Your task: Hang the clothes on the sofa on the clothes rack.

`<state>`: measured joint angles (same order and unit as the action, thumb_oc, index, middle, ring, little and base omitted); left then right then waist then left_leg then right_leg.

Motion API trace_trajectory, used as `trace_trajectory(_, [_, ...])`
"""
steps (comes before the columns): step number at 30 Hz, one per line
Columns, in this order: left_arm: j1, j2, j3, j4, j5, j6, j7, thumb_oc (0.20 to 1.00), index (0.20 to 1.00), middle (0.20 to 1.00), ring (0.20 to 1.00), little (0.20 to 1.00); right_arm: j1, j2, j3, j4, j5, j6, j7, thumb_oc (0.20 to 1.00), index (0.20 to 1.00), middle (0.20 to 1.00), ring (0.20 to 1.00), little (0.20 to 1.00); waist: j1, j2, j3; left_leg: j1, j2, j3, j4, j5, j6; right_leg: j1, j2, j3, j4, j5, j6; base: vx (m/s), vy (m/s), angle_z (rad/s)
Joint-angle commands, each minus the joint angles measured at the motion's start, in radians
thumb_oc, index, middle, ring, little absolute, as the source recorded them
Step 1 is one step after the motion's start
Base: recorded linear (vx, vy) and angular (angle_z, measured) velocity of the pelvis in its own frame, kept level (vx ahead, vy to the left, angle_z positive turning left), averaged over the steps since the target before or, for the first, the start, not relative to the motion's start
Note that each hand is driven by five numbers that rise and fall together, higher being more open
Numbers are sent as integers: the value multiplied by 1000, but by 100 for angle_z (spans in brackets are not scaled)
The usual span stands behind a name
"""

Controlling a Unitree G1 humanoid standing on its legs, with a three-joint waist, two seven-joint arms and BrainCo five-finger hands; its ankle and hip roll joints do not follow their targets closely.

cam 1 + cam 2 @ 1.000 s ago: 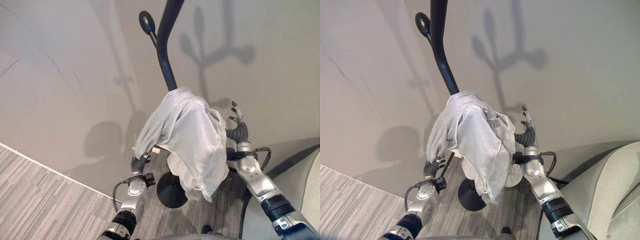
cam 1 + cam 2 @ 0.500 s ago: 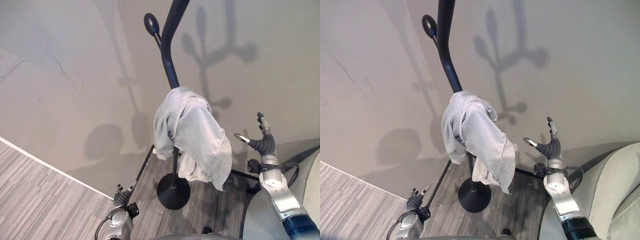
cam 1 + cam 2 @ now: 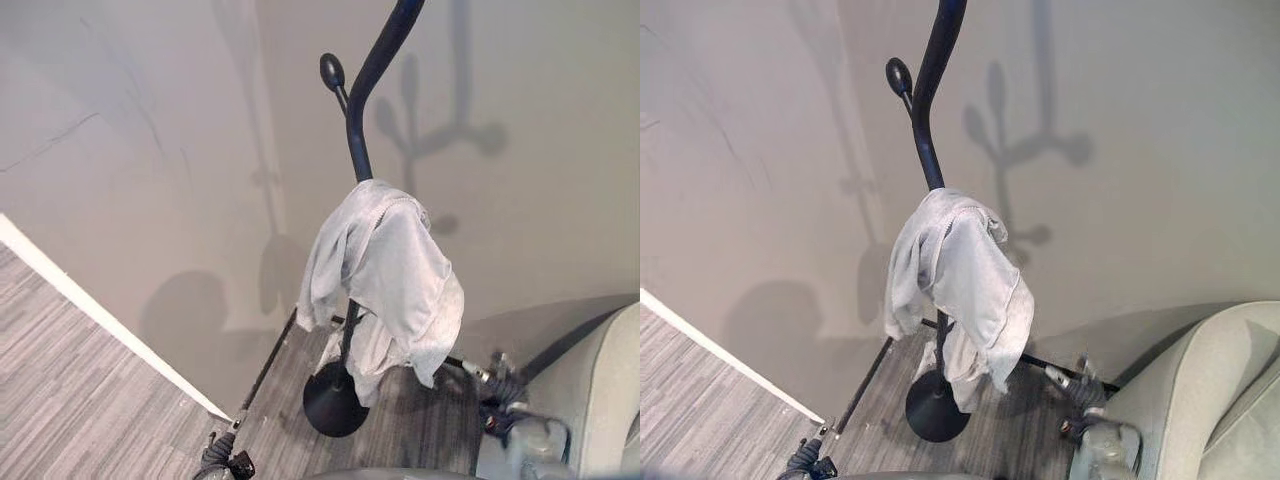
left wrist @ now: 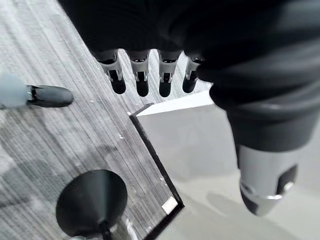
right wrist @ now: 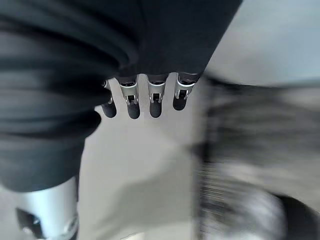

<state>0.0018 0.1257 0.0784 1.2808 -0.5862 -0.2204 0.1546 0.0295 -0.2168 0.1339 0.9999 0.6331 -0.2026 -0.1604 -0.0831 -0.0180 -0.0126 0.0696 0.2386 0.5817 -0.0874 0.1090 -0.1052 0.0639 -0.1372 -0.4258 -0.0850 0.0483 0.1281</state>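
both hands [image 4: 150,75] [image 5: 145,100] open and empty, one pale garment [image 3: 385,270] draped on one black rack [image 3: 352,130]

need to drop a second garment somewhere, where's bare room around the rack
Bare floor lies left of the rack base, out to the wall; the upper knob is unused. It is crowded under the hung cloth and toward the sofa.

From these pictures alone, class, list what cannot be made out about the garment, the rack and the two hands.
- Clothes rack: its top is cut off by the upper edge in both eye views.
- The hook under the grey garment: covered by the cloth, so how it catches is hidden.
- Right hand: its surroundings are blurred in its wrist view.
- Left hand: only partly inside the eye views' bottom edge.
- Sofa: cut off at the corner.
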Motion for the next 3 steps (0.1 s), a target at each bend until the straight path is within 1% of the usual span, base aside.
trace_trajectory(1, [-100, 41, 23, 87, 8, 8, -5, 1000, 1000, 1000, 1000, 1000, -137, 121, -151, 295, 283, 31, 7, 1000, 1000, 1000, 1000, 1000, 16, -52, 8, 105, 37, -25, 18, 24, -77, 7, -1, 32, 11, -3, -1, 48, -26, 9])
trace_trajectory(2, [-105, 36, 21, 94, -2, 9, -6, 1000, 1000, 1000, 1000, 1000, -145, 136, -182, 351, 313, 33, -1, 1000, 1000, 1000, 1000, 1000, 19, -49, 7, 104, 37, -31, 18, 24, -77, 10, -1, 29, 11, -3, -1, 37, -19, 16])
trace_trajectory(3, [-106, 36, 19, 95, -3, 9, -6, 1000, 1000, 1000, 1000, 1000, -150, 136, -185, 357, 314, 32, 2, 1000, 1000, 1000, 1000, 1000, 20, -50, 8, 104, 37, -32, 18, 24, -78, 10, -1, 28, 11, -4, -1, 16, -11, 19])
